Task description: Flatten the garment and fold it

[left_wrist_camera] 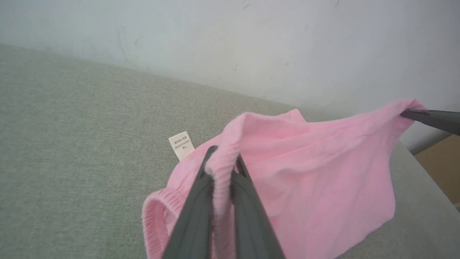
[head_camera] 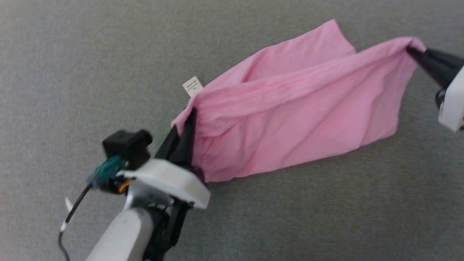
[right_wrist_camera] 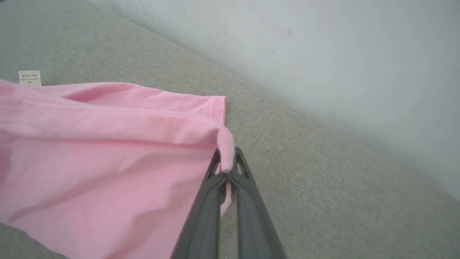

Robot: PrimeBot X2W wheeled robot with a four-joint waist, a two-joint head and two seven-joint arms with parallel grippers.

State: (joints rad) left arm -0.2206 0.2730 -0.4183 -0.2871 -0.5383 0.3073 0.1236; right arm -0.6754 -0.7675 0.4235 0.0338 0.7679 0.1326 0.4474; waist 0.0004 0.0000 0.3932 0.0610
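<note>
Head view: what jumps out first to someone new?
The pink garment, stretched across the grey surface between both grips. The left pincer is shut on its gathered waistband at lower left, the right pincer on a corner at upper right. A white label sticks up beside the left grip.

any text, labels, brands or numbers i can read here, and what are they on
White label sticking out from the pink shorts near the gathered waistband: a few rows of dark print, too small and blurred to read in any view.
No other words, brands, numbers or signs can be made out.
</note>
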